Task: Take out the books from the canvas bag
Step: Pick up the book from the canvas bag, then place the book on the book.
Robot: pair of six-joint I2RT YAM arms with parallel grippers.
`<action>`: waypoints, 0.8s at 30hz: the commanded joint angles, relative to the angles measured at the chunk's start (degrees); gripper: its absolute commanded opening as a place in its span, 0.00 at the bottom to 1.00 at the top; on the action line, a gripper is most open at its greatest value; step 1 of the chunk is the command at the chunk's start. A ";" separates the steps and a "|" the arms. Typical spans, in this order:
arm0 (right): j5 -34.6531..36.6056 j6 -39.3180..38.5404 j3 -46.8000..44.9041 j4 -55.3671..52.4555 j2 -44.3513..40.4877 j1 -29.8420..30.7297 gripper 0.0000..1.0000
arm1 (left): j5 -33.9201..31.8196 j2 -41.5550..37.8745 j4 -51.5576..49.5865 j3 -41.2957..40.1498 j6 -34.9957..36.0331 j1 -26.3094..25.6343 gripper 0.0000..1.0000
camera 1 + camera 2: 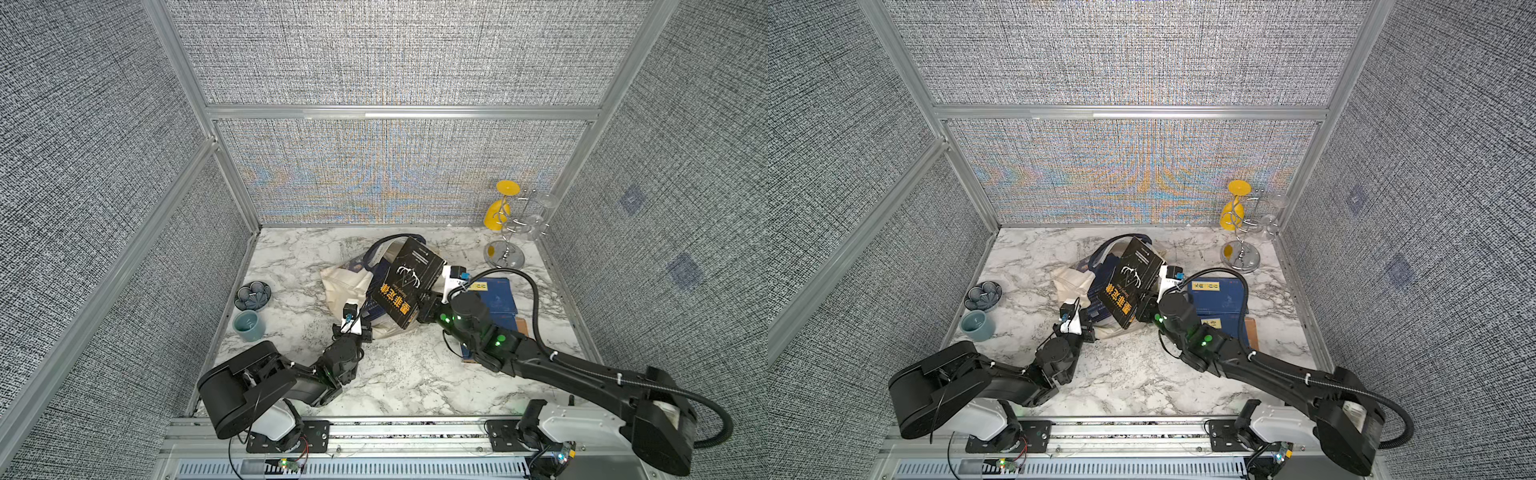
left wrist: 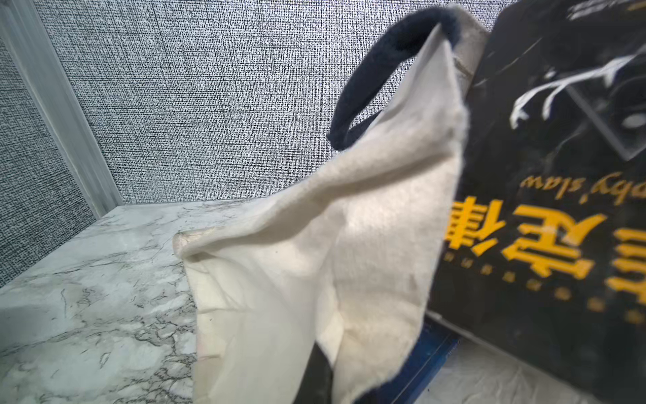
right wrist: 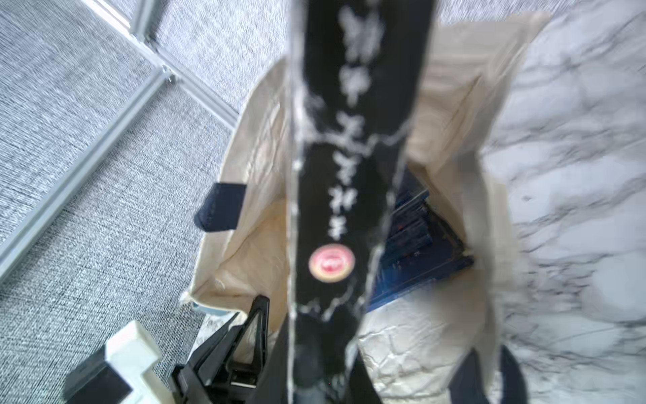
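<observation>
Right tool: I am pinching the black book at its near lower edge, with my jaws pressed onto the cover.
Black book, place: I hold it tilted in the air over the mouth of the bag. Its far corner is above the navy handle, and it is clear of the counter.
Black book, look: it has a black cover with large orange-yellow characters, a white antler-like line drawing and small pale print at the far end. In my right wrist view the spine is blurred, showing pale characters and a round red-and-gold seal.
Left tool: it is pressed together on the cream cloth at the bag's near rim.
Bag: it is cream canvas, slumped mid-counter with its mouth gaping and the handle looped at the far side.
Books inside: these are thin and navy-blue, and they lie within the bag's opening beneath the black book.
Blue stack: these navy books lie flat on the counter to my right, partly under my right arm. The top one bears a yellow label with dark characters.
</observation>
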 commanded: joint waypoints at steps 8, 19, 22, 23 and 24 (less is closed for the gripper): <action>13.47 -5.21 -4.21 -5.60 -16.08 -2.08 0.00 | -0.50 0.16 2.46 0.42 -0.58 -0.03 0.00; 23.27 -3.11 -9.13 -11.28 -29.41 -5.38 0.00 | -0.15 0.11 2.23 0.42 -0.86 -0.06 0.00; 24.39 0.22 -10.44 -13.34 -31.04 -6.62 0.00 | -0.06 0.16 2.12 0.51 -0.89 -0.03 0.00; 24.64 1.58 -10.69 -14.58 -31.71 -6.92 0.00 | -0.06 0.16 2.17 0.51 -0.89 -0.02 0.00; 25.24 3.22 -11.10 -15.98 -32.48 -7.12 0.00 | -0.06 0.20 2.13 0.51 -0.89 -0.03 0.00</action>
